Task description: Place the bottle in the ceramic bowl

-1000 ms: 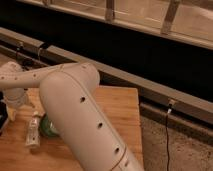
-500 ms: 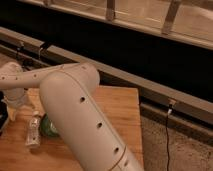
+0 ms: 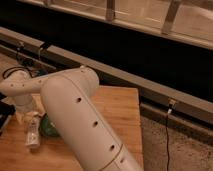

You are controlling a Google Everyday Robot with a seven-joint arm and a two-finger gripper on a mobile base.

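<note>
The bottle (image 3: pixel 32 134), slim and white with a pale greenish label, lies on its side at the left of the wooden table (image 3: pixel 117 107). Right beside it, a sliver of the green ceramic bowl (image 3: pixel 48 127) shows; my big white arm (image 3: pixel 75 115) covers most of it. I cannot tell whether the bottle is touching the bowl or just in front of it. My gripper (image 3: pixel 26 116) hangs from the white wrist at the far left, directly above the bottle's top and close to it.
A dark object (image 3: pixel 4 112) lies at the table's left edge. Behind the table runs a grey rail (image 3: pixel 125 80) with a dark wall above it. Speckled floor (image 3: pixel 175 150) and a thin black cable (image 3: pixel 166 135) lie to the right.
</note>
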